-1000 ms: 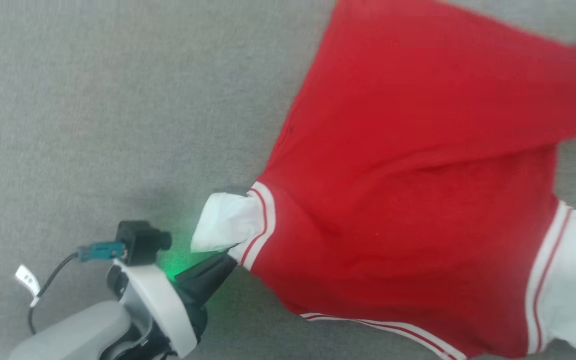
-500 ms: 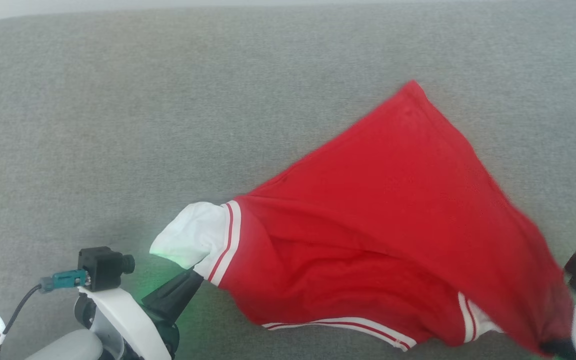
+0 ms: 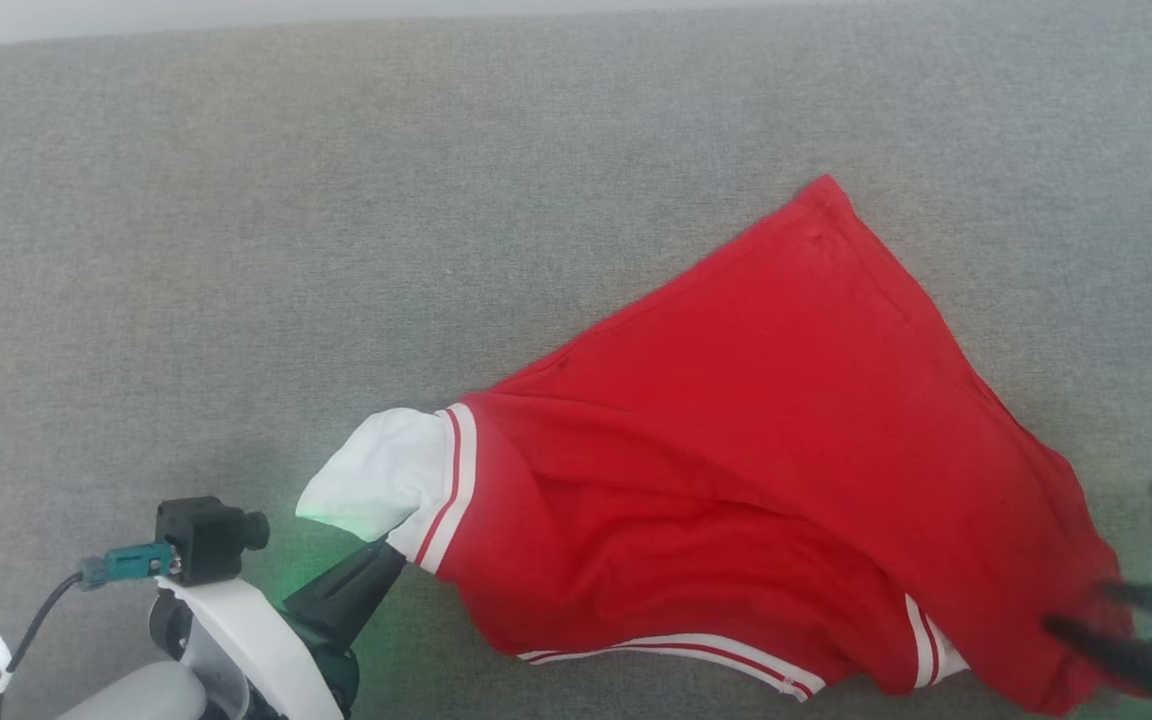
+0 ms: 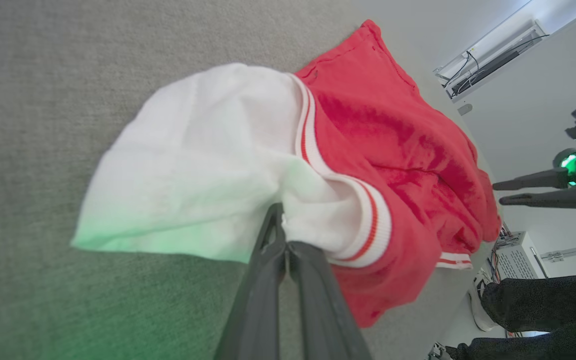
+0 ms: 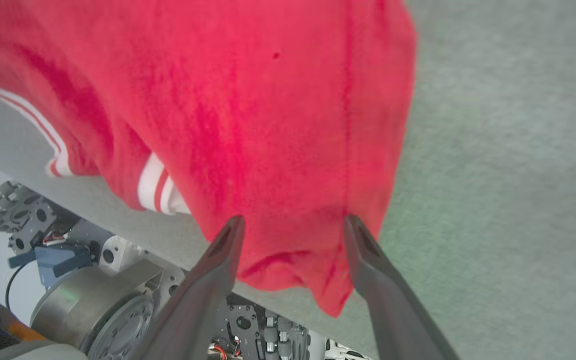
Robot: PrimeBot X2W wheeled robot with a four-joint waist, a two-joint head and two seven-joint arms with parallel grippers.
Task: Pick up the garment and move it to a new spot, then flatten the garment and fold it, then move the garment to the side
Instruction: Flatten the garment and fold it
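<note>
Wide bare stretch of grey table [image 3: 236, 200] to the left of the garment [image 3: 736, 470] and beyond it, up to the table's far edge along the top of the head view. Narrower bare strip to the garment's right. Hardly any room on the garment's near side: its red lower right corner just short of the table's near edge, with the robot's wheeled base [image 5: 93, 300] below it in the right wrist view.

Garment spread on the table, wrinkled. One pointed red corner on its far side. White sleeve at its left end, with a red-and-white striped band where it meets the red. Striped hem along its near side.

Left end effector [image 4: 279, 220] at the garment's left end, clamped tight on the white sleeve just beside the striped band. Green glow on cloth and table there.

Right end effector [image 5: 293, 220] at the garment's lower right corner, fingers spread wide, one on either side of the red fold, cloth between them unpinched.

A person's dark-trousered legs [image 4: 543, 300] off the table, past the garment's right end in the left wrist view.
</note>
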